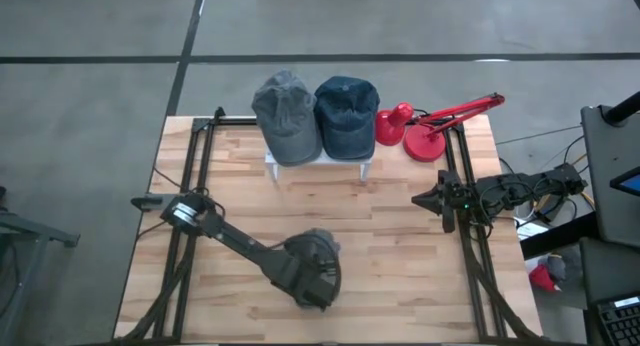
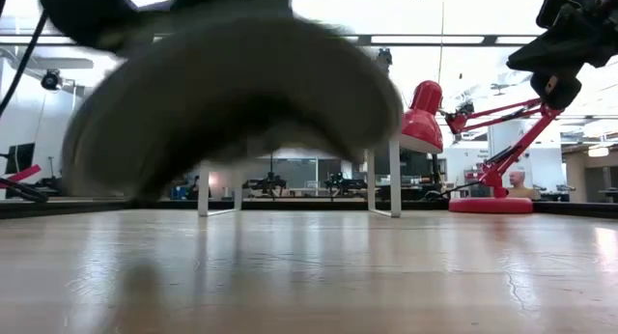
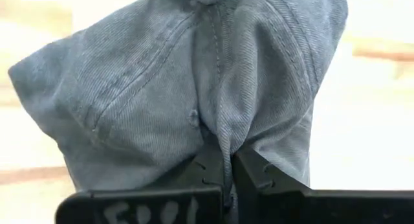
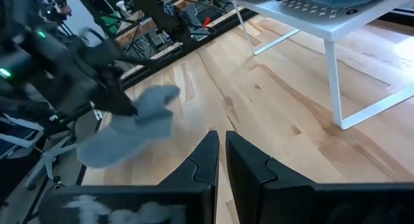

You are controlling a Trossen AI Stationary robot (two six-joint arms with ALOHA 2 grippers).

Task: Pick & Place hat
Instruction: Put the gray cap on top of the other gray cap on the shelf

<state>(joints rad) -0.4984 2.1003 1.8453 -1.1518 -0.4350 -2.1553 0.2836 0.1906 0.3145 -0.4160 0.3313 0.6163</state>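
Observation:
A grey denim cap (image 1: 315,254) hangs in my left gripper (image 3: 226,185) near the table's near edge; the left wrist view fills with its crown (image 3: 168,88), and the low view shows it blurred, close to the camera (image 2: 232,93). The right wrist view sees it across the table (image 4: 129,123). Two more caps, one grey (image 1: 285,116) and one dark blue (image 1: 347,114), sit on a white stand (image 1: 320,164) at the far edge. My right gripper (image 4: 221,160) is shut and waits at the table's right edge (image 1: 440,199). My left gripper pinches a gathered fold of the cap's crown cloth (image 3: 223,143) between its two fingers. The cap is lifted clear of the table and hangs beyond the fingers, its cloth bunched and slack.
A red desk lamp (image 1: 430,126) stands at the far right corner beside the white stand. Bare wooden tabletop (image 1: 380,256) lies between the held cap and the stand. Cables and equipment (image 1: 545,191) sit off the right edge.

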